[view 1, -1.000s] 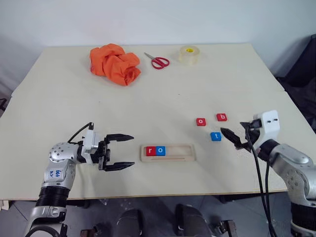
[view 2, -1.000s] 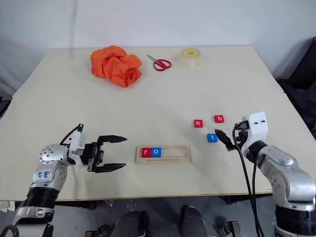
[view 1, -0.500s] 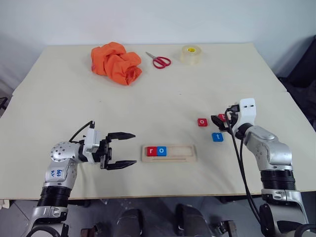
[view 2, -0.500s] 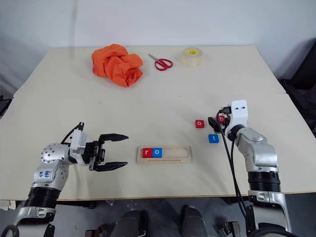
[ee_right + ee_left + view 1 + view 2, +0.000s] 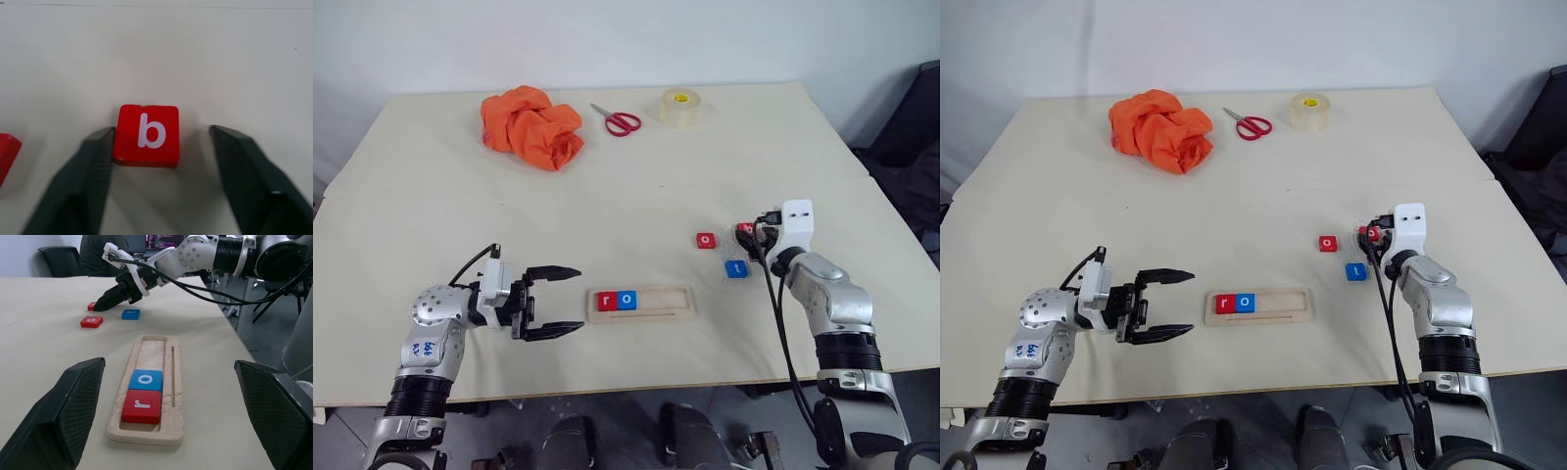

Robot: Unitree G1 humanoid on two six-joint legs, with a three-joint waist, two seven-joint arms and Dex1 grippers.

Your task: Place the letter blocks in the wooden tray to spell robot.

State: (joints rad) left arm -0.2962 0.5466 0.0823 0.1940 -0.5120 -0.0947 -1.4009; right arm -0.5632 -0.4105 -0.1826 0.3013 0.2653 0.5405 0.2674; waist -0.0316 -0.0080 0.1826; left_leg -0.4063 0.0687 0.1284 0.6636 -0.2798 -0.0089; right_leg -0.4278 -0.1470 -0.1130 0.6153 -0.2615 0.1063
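Head view: wooden tray (image 5: 642, 303) on the bench holds r, o; left gripper (image 5: 555, 302) waits beside it, jaws wide. Left wrist view: third slot free. Right wrist view: right gripper (image 5: 161, 142) straddles the red b block (image 5: 147, 134), jaws half-closed, one finger touching; centre before squeezing.
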